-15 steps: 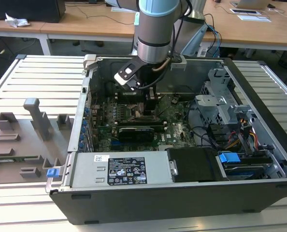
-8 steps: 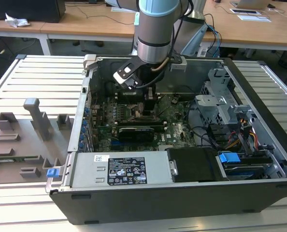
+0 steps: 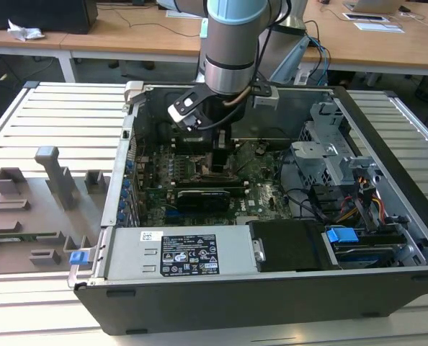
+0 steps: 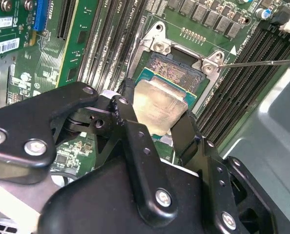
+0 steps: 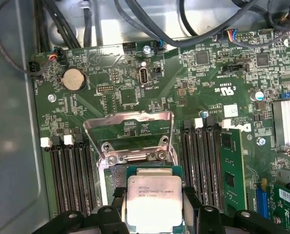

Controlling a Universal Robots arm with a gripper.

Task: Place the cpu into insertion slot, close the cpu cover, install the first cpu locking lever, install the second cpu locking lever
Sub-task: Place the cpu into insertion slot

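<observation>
**Cpu and gripper mask the socket**

In both wrist views the black two-fingered gripper [image 4: 157,117] [image 5: 154,207], clasping the flat square silvery-grey cpu [image 4: 159,102] [image 5: 152,192], covers the cpu's side edges. The first wrist view's border cuts both off. In the second wrist view the square metal-framed insertion slot [image 4: 176,68] shows a strip of coppery pin field, and the rest lies under the cpu. Whether the cpu is seated or held just above cannot be told. In the exterior view the grey and pale-blue robot arm [image 3: 232,50] hides the slot.
</observation>
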